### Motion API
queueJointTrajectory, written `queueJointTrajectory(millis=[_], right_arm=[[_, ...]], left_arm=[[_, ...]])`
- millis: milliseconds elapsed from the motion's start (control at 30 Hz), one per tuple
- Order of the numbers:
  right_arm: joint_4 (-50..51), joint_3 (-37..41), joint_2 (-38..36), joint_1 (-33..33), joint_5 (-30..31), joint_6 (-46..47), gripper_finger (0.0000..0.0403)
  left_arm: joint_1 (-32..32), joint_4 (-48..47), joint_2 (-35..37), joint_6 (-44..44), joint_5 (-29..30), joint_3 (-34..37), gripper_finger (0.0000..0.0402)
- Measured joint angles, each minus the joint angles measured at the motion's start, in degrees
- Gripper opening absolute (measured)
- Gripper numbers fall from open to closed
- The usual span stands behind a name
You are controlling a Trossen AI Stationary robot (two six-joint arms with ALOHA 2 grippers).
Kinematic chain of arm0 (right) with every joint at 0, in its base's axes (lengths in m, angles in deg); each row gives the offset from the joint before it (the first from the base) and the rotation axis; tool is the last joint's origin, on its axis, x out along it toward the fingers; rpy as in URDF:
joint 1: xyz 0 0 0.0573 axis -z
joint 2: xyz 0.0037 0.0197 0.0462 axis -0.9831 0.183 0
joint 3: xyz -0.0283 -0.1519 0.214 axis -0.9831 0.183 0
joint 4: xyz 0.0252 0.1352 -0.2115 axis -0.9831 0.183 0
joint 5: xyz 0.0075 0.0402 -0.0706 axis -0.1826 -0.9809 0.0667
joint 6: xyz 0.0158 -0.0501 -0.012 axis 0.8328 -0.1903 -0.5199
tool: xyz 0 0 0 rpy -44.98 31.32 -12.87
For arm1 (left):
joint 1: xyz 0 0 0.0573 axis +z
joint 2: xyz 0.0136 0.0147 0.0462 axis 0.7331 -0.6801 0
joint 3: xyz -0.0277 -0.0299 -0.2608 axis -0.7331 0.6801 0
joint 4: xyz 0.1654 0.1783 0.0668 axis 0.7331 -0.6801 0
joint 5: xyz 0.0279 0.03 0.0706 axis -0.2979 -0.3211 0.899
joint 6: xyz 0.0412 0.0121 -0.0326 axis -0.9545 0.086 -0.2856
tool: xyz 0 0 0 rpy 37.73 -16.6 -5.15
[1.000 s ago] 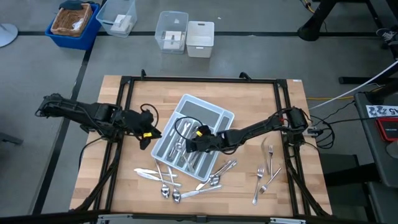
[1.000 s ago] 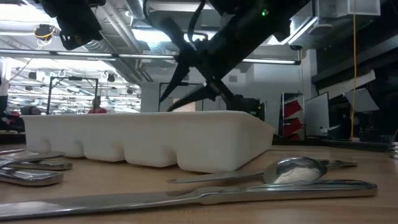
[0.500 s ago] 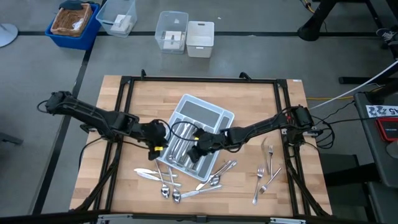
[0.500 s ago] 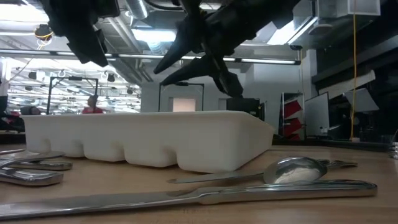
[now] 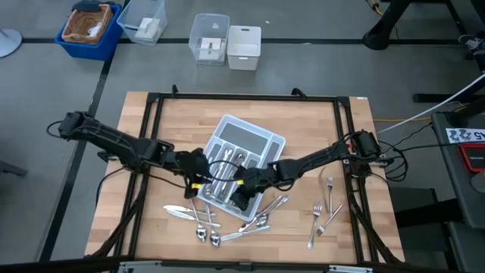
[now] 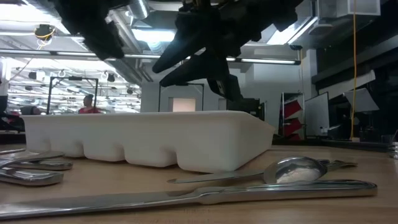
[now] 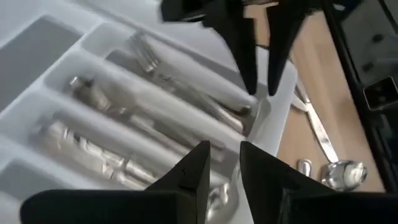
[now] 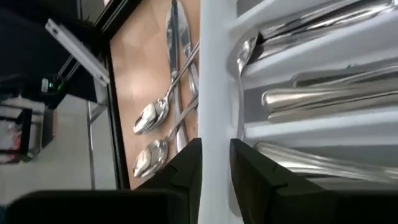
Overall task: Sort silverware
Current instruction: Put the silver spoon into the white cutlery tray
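Observation:
The light grey tray lies slantwise at mid-table, with several pieces of silverware in its long slots. Loose silverware lies on the wood: knives and spoons near the front edge, and forks at the right. My left gripper hangs over the tray's near-left corner, open, with nothing between its fingers. My right gripper hangs over the tray's near end, open and empty, its fingers on either side of the tray's wall and above it. In the low view it is clear of the rim.
The black frame rails run along the table's sides and back. Beyond the far edge stand clear bins, a white box and a blue basket. Bare wood shows at the far right of the tray.
My left gripper has gone toward the table's right and down to the tray's near-left corner, rolling as it went. My right gripper has drawn toward the near edge, from over the tray's middle to its near end, and has rolled about its own axis. The silverware has not moved.

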Motion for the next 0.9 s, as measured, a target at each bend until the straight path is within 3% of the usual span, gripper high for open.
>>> queueJointTrajectory(millis=[267, 633, 900], right_arm=[[0.5, 0.0, -1.2, 0.1, -5.7, -1.2, 0.0085], [0.0, -0.1, -6.1, 0.0, -9.4, -4.6, 0.0085], [-0.2, -0.1, -9.9, 0.1, -9.4, -7.1, 0.0085]], left_arm=[[0.1, 1.4, -8.7, -16.2, -7.6, 0.0, 0.0076], [1.4, 2.0, -18.7, -23.6, -8.9, 0.0, 0.0076], [3.6, 2.0, -20.2, -24.9, -8.9, 0.0, 0.0077]])
